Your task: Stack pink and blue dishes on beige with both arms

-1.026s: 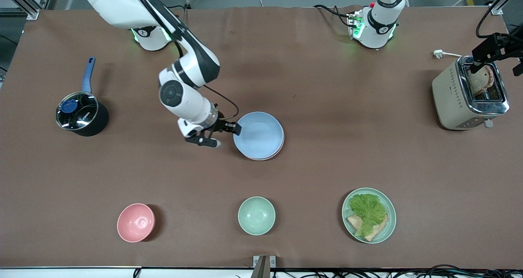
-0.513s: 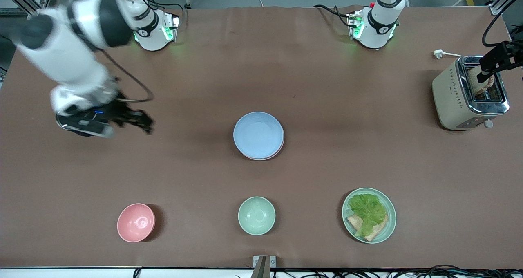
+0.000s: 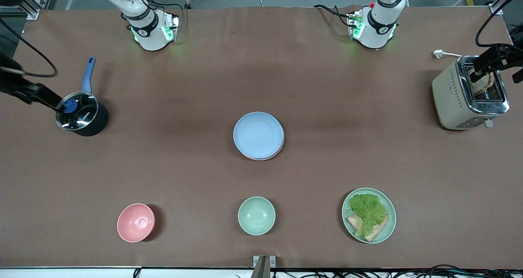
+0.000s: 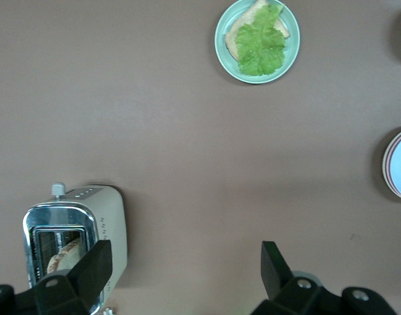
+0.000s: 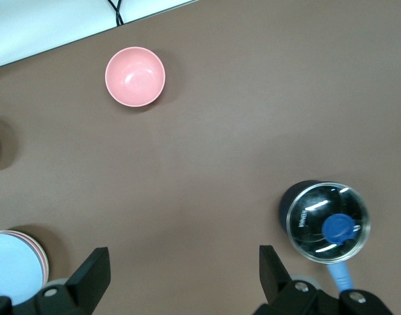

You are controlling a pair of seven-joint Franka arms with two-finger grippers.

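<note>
A light blue shallow round matte plate [image 3: 258, 134] is sitting on top of a stack at the middle of the brown-covered table [image 3: 367, 139]. The rim of a pale pink shallow round matte plate [image 3: 280, 146] is peeking out from under it. Whether a beige plate is lying beneath them I cannot tell. Taking that stack as the dial's centre in the front view, a small mint-green bowl [image 3: 256, 215] is standing empty at six o'clock. A small, deeper pink bowl [image 3: 136, 222] is standing empty at about eight. At about four a mint-green plate [image 3: 387, 230] is carrying a ruffled green lettuce leaf [image 3: 367, 210] over a slice of brown bread [image 3: 374, 233]. At nine o'clock a black saucepan [image 3: 81, 116] with a blue handle [image 3: 88, 74] is wearing a glass lid [image 3: 77, 110] with a blue knob [image 3: 69, 105]. At about two to three o'clock a cream toaster with a chrome top [image 3: 457, 93] is holding a slice of toast [image 3: 482, 81] in its slot, its white plug [image 3: 439, 54] lying loose on the table. The right gripper [image 5: 182, 269] is hanging over the table just beside the saucepan, its fingers spread wide and holding nothing. The left gripper [image 4: 184, 266] is hanging over the toaster, its fingers likewise spread wide and empty. The arm bases are glowing green at eleven and one o'clock. Grey floor and aluminium framing are showing past the table, and cables are running along the six o'clock edge.
</note>
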